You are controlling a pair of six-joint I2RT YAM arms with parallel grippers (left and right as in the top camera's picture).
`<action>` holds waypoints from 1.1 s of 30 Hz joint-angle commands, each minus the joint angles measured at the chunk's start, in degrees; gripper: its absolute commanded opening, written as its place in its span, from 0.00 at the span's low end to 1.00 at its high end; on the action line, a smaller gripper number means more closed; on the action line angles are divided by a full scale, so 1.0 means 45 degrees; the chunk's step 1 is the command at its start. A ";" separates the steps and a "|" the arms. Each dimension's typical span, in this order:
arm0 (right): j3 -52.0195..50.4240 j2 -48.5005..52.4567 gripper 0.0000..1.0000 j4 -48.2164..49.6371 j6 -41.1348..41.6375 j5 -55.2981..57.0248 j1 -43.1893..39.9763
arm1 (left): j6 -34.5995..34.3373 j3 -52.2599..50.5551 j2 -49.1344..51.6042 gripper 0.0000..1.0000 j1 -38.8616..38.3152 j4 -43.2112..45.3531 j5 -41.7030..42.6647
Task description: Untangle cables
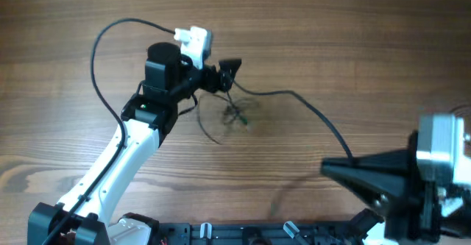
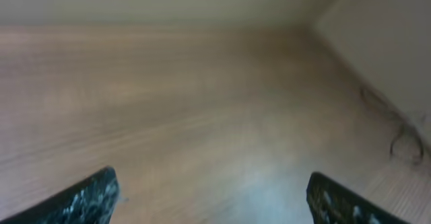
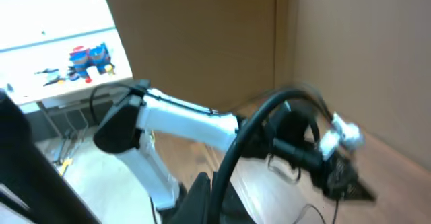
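Note:
A small tangle of thin dark cable [image 1: 235, 115] lies on the wooden table near the middle. A black cable [image 1: 316, 112] runs from beside my left gripper to the right and down to my right gripper [image 1: 333, 171]. In the right wrist view, my right gripper [image 3: 219, 197] is shut on this black cable [image 3: 250, 131], which arcs up and away from the fingers. My left gripper [image 1: 225, 74] hovers just above and left of the tangle. In the blurred left wrist view, my left gripper [image 2: 212, 207] is open and empty, and thin cable loops [image 2: 404, 138] show at the right edge.
The left arm [image 1: 118, 160] reaches diagonally from the bottom left, with its own black wiring loop [image 1: 99, 39] at the upper left. The same arm also shows in the right wrist view [image 3: 182, 116]. A dark rail [image 1: 243, 234] runs along the table's front edge.

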 commanded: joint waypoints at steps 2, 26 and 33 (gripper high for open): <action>-0.0049 -0.0126 0.04 -0.1705 -0.0180 0.3716 -0.0044 | -0.1719 0.0097 -0.0287 0.89 -0.0010 0.1919 -0.0525; -0.0078 -0.0466 0.04 -0.5552 0.4629 1.6296 -0.0053 | -0.3313 0.0141 -0.3706 0.88 0.4410 -0.0607 0.2875; -0.0087 -0.0418 0.04 -0.4901 0.4522 1.5572 -0.0053 | -0.0631 0.0141 -0.2579 0.79 0.4294 -0.6164 0.4799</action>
